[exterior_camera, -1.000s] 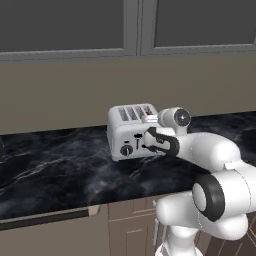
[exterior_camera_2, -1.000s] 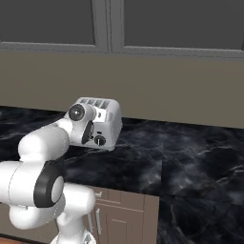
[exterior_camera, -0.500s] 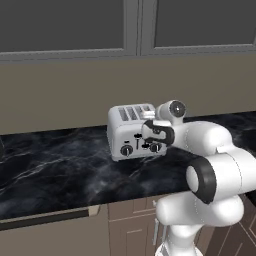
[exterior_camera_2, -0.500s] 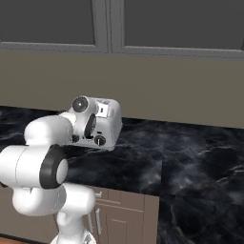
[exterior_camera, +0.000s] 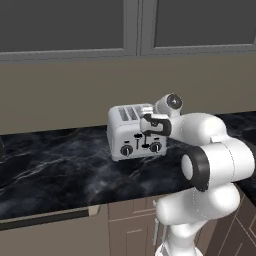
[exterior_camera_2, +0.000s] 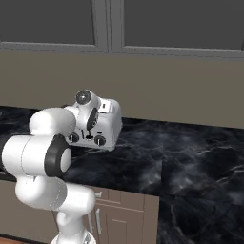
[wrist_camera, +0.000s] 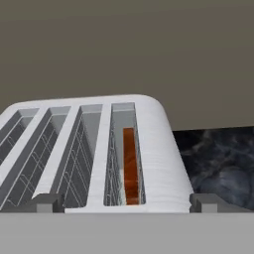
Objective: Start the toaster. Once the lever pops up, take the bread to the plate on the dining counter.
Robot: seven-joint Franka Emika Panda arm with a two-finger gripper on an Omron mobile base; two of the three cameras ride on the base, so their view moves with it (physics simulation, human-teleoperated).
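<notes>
Nearest, the white arm reaches over a black marble table (exterior_camera: 60, 170) and holds its tool (exterior_camera: 152, 131) at the front of the toaster (exterior_camera: 131, 132), up near the top edge above the two round knobs and two slide levers. Seen from the hand, the two dark fingertips (wrist_camera: 47, 202) stand wide apart, empty, with the toaster's right-hand slots between them.

The toaster is a boxy silver-white four-slot one, standing on the table near the tan back wall. The bread (wrist_camera: 130, 166) sits deep in the rightmost slot, an orange-brown strip seen edge-on.

Judging by looks, the slice is thin, light, stiff and crumbly, so it calls for a gentle pinch across its flat faces at the top edge once it rises. The toaster seems light enough to slide if a lever is pushed hard.

Beyond, dark wall cabinets (exterior_camera: 125, 25) hang above.
</notes>
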